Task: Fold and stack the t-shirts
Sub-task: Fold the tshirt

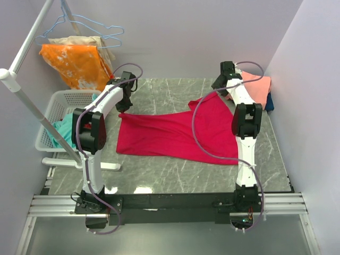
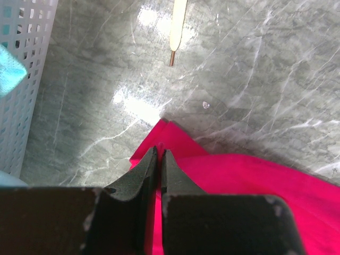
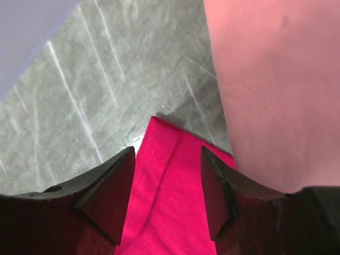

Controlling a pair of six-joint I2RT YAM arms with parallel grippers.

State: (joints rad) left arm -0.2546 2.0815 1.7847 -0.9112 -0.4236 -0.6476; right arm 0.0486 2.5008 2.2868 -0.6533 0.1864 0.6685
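Observation:
The crimson-red t-shirt (image 1: 175,133) lies spread across the middle of the marble table. At the shirt's left corner my left gripper (image 1: 123,106) is shut on it; in the left wrist view the red t-shirt (image 2: 255,180) is pinched between the nearly touching fingers of the left gripper (image 2: 159,151). My right gripper (image 1: 221,86) is at the far right corner. In the right wrist view the right gripper (image 3: 166,154) is open, its fingers either side of the red hem (image 3: 170,186). A salmon-pink t-shirt (image 1: 257,87) (image 3: 271,79) lies at the back right on a dark blue one (image 1: 269,102).
A white slotted basket (image 1: 58,103) (image 2: 26,79) with teal cloth (image 1: 64,133) stands at the left. An orange white-blotched cloth (image 1: 79,64) hangs on a white rack (image 1: 21,90) behind it. A thin white rod (image 2: 178,26) lies on the table. Walls close in both sides.

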